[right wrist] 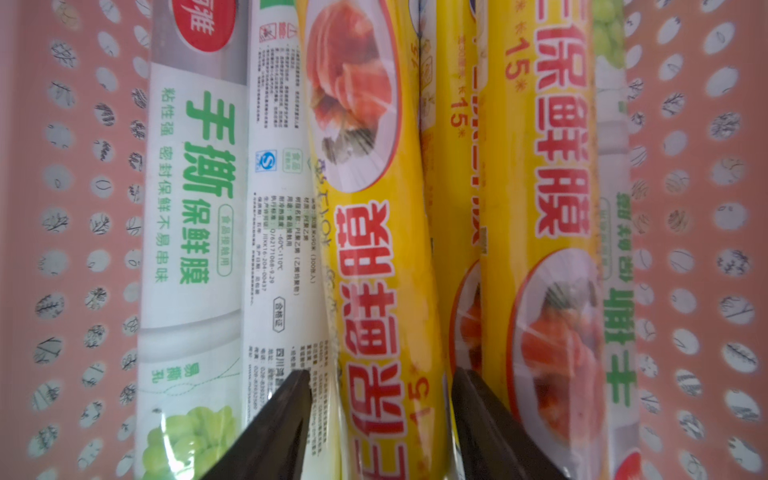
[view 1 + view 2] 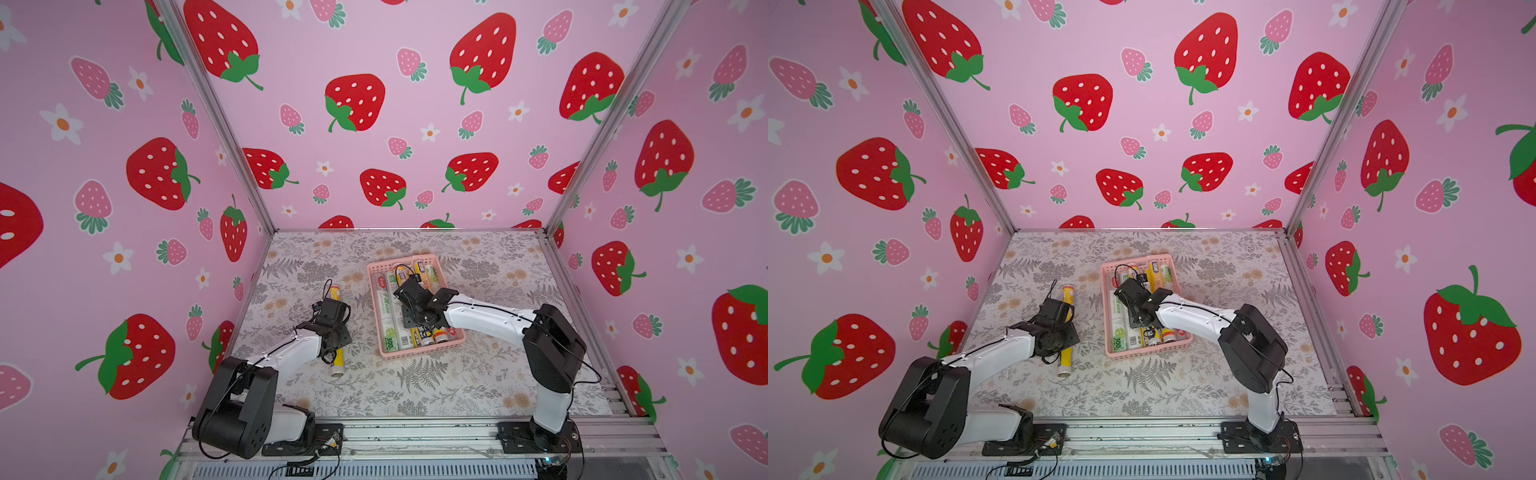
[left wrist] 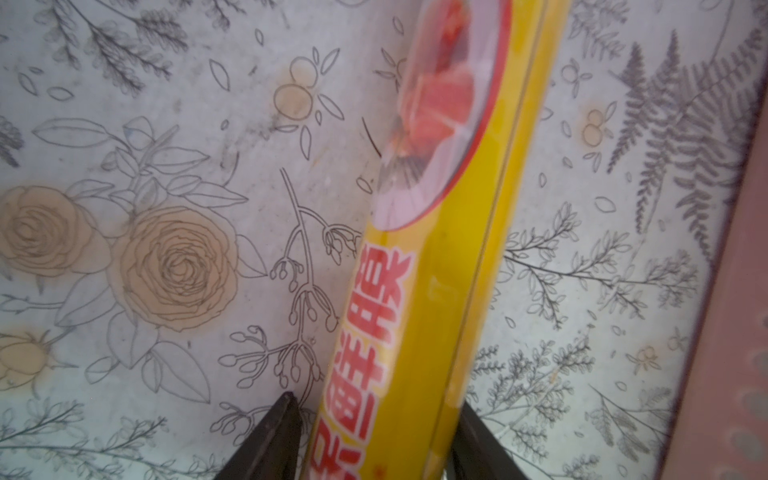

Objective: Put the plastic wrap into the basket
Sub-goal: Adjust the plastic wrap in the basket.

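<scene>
1. Near you, your left gripper (image 3: pixel 376 403) sits over a yellow roll (image 3: pixel 436 270) lying on the flowery mat (image 2: pixel 415 386). Its fingers stand on both sides; you cannot tell if they pinch.
2. Farther out, your right gripper (image 1: pixel 381 372) hangs open around a second yellow roll (image 1: pixel 374 249) lying in the pink basket (image 2: pixel 419 352), and it hides part of the inside.
3. A white roll (image 2: pixel 384 307) there says "300".

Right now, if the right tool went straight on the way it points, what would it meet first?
The yellow roll lying in the basket: it sits directly between the fingers of the right tool. Depth is unclear, so contact may be very near.
</scene>
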Tool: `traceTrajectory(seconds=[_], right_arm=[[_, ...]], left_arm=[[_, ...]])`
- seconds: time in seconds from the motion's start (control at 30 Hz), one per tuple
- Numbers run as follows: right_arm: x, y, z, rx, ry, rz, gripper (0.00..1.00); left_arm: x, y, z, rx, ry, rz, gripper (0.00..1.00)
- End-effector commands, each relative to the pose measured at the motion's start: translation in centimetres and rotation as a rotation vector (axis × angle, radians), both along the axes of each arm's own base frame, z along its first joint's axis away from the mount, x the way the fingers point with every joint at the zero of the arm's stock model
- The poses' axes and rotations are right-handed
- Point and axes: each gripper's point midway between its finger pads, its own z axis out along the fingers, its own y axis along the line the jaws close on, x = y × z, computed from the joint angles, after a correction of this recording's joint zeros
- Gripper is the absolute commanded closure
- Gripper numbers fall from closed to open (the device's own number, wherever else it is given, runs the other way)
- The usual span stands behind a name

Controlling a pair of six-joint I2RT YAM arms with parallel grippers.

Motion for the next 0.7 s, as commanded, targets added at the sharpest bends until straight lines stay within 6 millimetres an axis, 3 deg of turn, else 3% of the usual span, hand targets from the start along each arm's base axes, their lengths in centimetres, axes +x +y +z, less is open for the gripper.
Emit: traceTrajectory(seconds=[0.0, 0.1, 0.37, 0.53, 0.67], right_arm=[[0.0, 0.0, 0.9, 0.002, -0.017, -0.003, 0.39], [0.2, 0.3, 2.1, 0.022, -0.037, 0.005, 0.37], [0.1, 0.1, 7.6, 0.106, -0.138, 0.038, 0.35], [-0.5, -1.2, 10.7, 0.146, -0.195, 0.044, 0.34], [-1.1, -2.7, 12.1, 0.182, -0.224, 0.035, 0.32]], left_arm=[[-1.1, -0.3, -0.3, -0.021, 0.042, -0.017, 0.44], [-1.1, -0.5, 0.1, -0.029, 0.033, -0.021, 0.49], [-1.1, -0.5, 2.3, -0.044, -0.016, -0.017, 0.55], [-1.3, -0.1, 3.7, -0.028, -0.041, -0.009, 0.56], [-1.5, 0.1, 4.5, -0.021, -0.050, -0.007, 0.56]])
